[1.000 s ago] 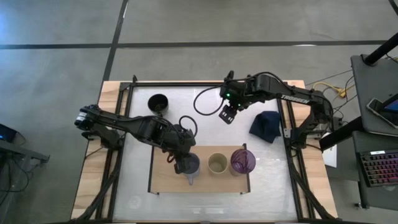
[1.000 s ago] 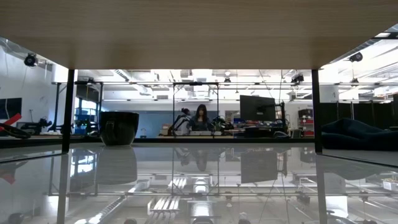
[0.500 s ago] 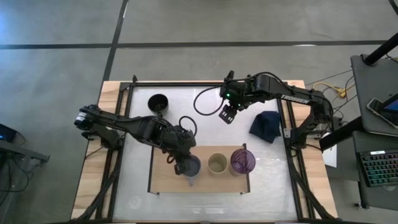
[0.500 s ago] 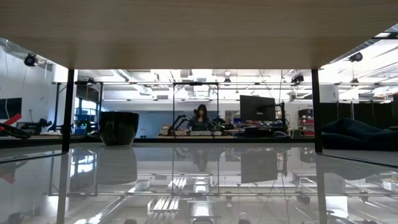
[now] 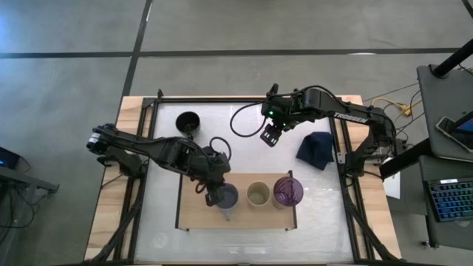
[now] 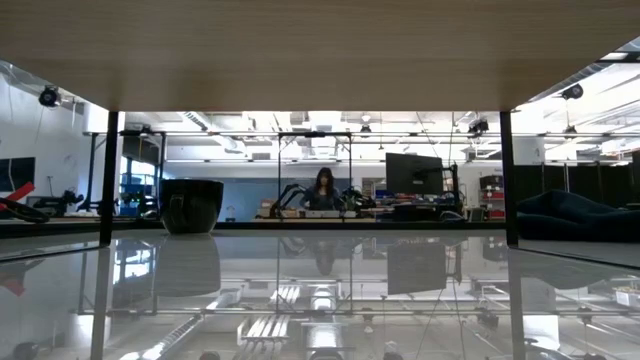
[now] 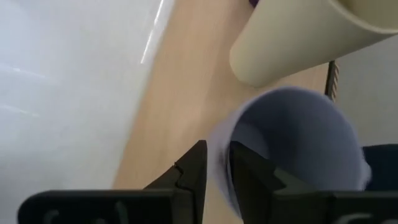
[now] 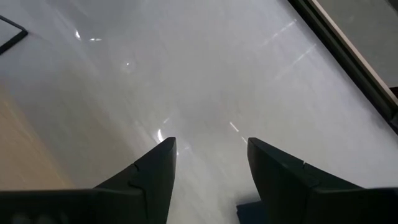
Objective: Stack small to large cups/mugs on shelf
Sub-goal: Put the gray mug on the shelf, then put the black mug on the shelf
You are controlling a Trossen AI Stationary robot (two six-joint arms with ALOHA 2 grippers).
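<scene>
The grey mug [image 5: 226, 197] stands upright on the shelf [image 5: 194, 214], leftmost in a row of three, its handle pointing toward the shelf's near edge. The left gripper [image 5: 215, 193] is at its left rim. The left wrist view shows what the high view hides: the two fingers [image 7: 194, 168] stand parted around the mug [image 7: 292, 149] wall, one outside and one inside the rim, narrow gap.

Just beside the mug, in the middle of the row, stands the cream cup [image 5: 258, 193]; the wrist view shows its side wall [image 7: 298, 37] close to the mug rim but apart from it. The purple cup [image 5: 287, 191] stands at the right end of the shelf.

The black mug [image 5: 188, 123] stands off the shelf, on the bench [image 5: 222, 118] at its far left. The low view shows only this mug [image 6: 191, 205], seen from the side below the shelf's underside [image 6: 320, 50]; the other three do not appear there.

The right gripper [image 5: 270, 135] hangs above the bench's far middle, well apart from all cups, fingers [image 8: 149, 177] partly open and holding nothing. A dark cloth [image 5: 315, 148] lies at the bench's right edge.
</scene>
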